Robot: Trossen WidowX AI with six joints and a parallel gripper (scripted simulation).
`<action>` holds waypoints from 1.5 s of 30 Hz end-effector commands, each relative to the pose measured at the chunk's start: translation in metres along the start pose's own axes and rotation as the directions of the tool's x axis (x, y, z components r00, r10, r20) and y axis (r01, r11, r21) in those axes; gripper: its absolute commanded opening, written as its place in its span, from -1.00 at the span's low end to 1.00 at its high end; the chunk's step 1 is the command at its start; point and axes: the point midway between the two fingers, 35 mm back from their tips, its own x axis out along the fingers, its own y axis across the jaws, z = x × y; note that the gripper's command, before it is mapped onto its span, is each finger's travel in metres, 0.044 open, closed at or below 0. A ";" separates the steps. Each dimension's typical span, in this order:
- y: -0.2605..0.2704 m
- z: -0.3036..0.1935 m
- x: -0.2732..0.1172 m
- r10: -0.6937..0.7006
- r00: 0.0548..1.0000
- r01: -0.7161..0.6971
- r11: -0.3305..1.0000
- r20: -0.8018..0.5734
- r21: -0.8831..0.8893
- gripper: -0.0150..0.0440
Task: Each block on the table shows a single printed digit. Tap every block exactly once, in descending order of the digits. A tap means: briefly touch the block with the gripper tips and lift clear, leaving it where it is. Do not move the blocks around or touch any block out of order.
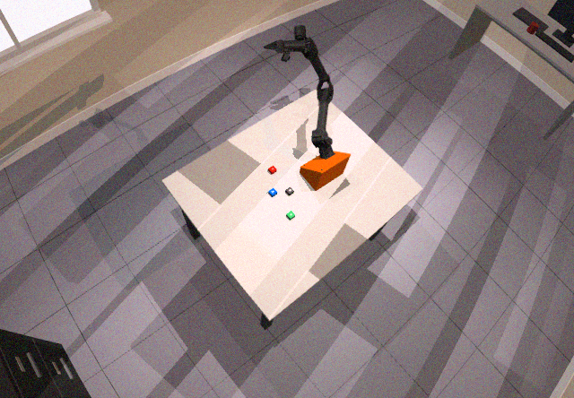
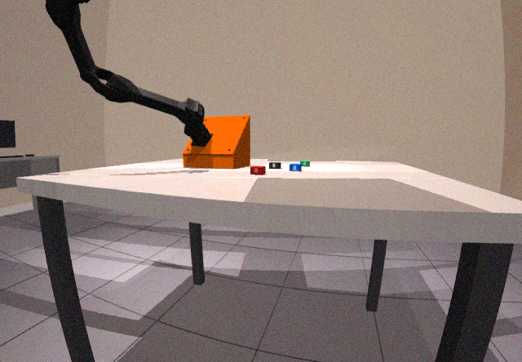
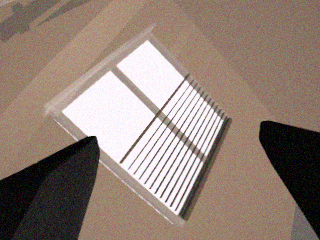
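gripper (image 1: 273, 46): raised high above the table (image 1: 278, 268), fingers spread wide, gripping nothing, facing a window (image 3: 145, 125). red block (image 1: 272, 169), blue block (image 1: 272, 192), black block (image 1: 290, 191), green block (image 1: 291, 214): clustered beside the orange base (image 1: 324, 168).

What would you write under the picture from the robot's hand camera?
Open gripper pointing at a bright wall window, its two dark fingers spread wide and holding nothing.

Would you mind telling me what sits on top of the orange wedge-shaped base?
The arm's lowest link is mounted on the orange wedge-shaped base. The mounting joint itself is hidden beneath that link.
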 end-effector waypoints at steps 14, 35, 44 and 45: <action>-0.156 0.136 0.077 -0.091 0.907 0.418 0.295 0.410 -0.859 0.86; -0.200 0.436 0.064 0.381 0.380 0.058 -0.919 0.843 0.390 0.86; -0.162 0.515 0.016 0.618 0.126 -0.595 -0.579 0.776 0.558 0.86; -0.162 0.515 0.016 0.618 0.126 -0.595 -0.579 0.776 0.558 0.86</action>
